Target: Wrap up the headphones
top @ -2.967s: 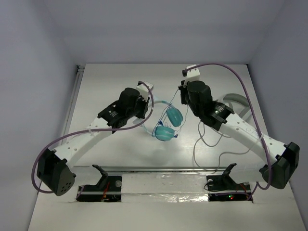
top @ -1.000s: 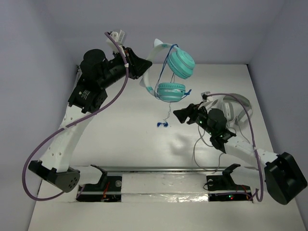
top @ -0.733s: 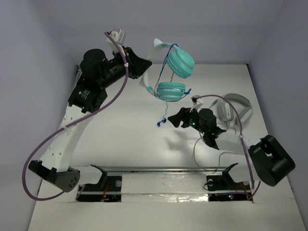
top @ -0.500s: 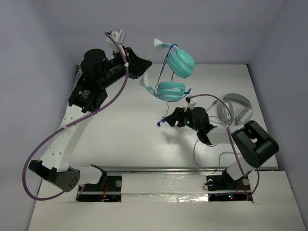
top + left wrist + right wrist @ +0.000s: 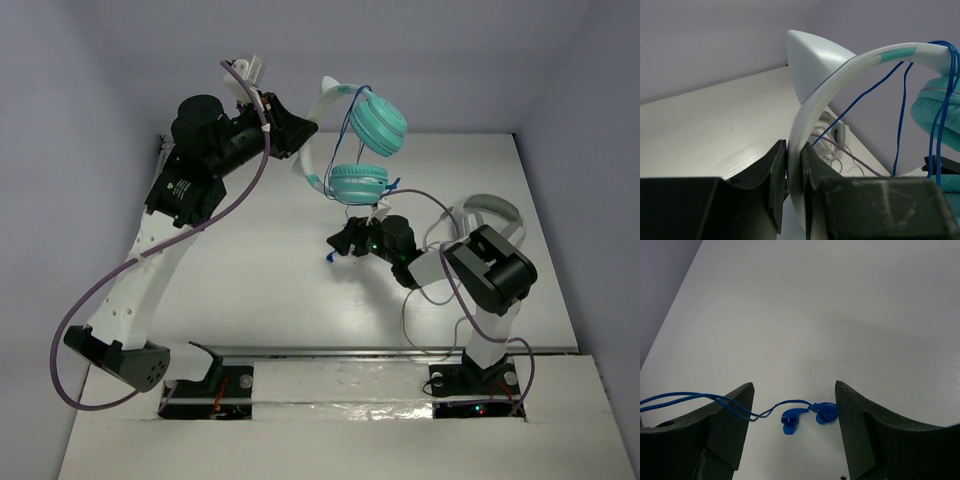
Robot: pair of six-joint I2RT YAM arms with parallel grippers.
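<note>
We logged the left claw clenched on the white headband of the headphones, held above the counter so the blue cord hung free, its earbud end sitting between the released jaws of the right claw for grabbing.
</note>
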